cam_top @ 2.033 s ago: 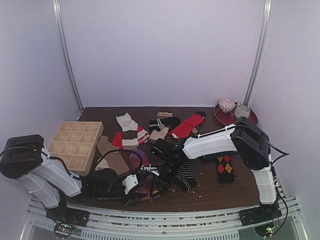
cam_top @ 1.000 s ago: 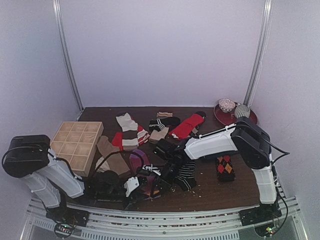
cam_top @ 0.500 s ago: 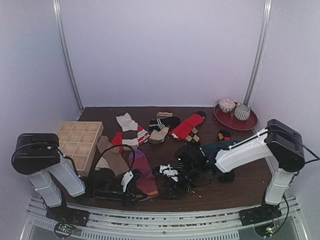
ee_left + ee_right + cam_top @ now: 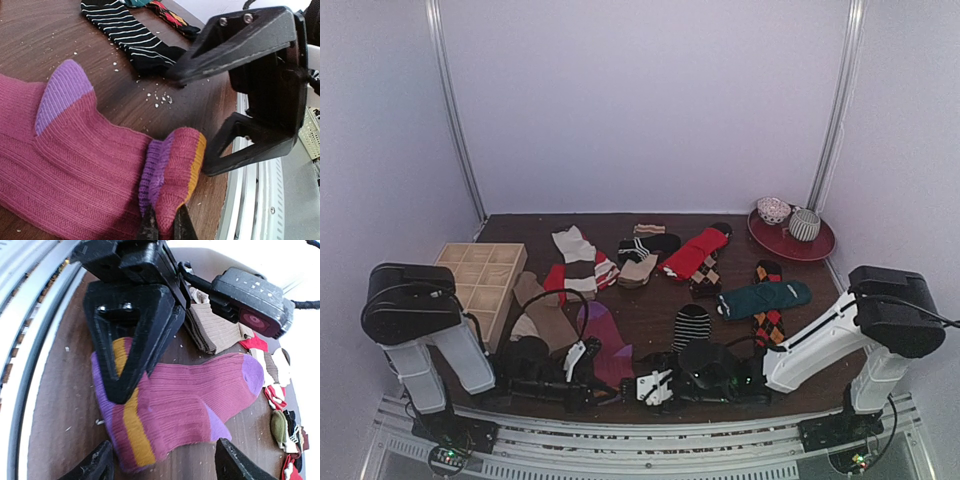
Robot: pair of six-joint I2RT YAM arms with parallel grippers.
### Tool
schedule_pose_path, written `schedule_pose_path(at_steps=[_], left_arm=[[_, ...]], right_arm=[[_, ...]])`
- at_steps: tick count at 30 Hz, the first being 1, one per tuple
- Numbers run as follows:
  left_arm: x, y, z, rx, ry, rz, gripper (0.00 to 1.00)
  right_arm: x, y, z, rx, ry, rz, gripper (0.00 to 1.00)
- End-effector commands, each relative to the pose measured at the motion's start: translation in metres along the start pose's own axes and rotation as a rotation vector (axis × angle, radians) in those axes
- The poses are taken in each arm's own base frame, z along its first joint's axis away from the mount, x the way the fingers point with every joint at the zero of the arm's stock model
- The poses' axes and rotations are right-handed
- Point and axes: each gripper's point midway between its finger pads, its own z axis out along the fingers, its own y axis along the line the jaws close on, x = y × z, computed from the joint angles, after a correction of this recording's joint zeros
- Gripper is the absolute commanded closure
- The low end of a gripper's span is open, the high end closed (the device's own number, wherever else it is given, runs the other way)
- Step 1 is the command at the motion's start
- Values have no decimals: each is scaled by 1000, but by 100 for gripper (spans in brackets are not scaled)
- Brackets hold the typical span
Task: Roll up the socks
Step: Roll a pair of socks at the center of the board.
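A magenta-purple sock with an orange cuff stripe lies flat near the table's front edge. My left gripper is shut on its folded cuff. In the top view the left gripper sits low at the front. My right gripper stands open, facing the same cuff end without touching the sock. Its black fingers spread wide just beyond the cuff. The left gripper's fingers press on the orange stripe. A black-and-white striped sock lies free behind.
More socks lie behind: dark teal, argyle, red, tan, cream-striped. A wooden compartment box stands left. A red plate with a small bowl and a cup sits back right. The metal rail runs along the front.
My right gripper moved away from the magenta sock, opened, and swung down to the front edge facing the magenta cuff. The left gripper stayed shut on the cuff, shifting slightly right.
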Motion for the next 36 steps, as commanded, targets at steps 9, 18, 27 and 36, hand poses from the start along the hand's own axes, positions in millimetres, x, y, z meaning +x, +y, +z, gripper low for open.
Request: schedule_pose_path(at_steps=[9,18,27,36], left_arm=[[104,34,-27,-144,360,-167,100],[96,34,-26,-149,328,-141,93],[2,22,-35,-261,110,195,51],[-53,-17,-52,-334,-101,489,45]], right_arm=[[7,17,33,-110,90,-15,48],[32,33,39,-269,248,206,90],[49,54,24,-664,426,754,94],[58,74,19,-882,586,1145,93]])
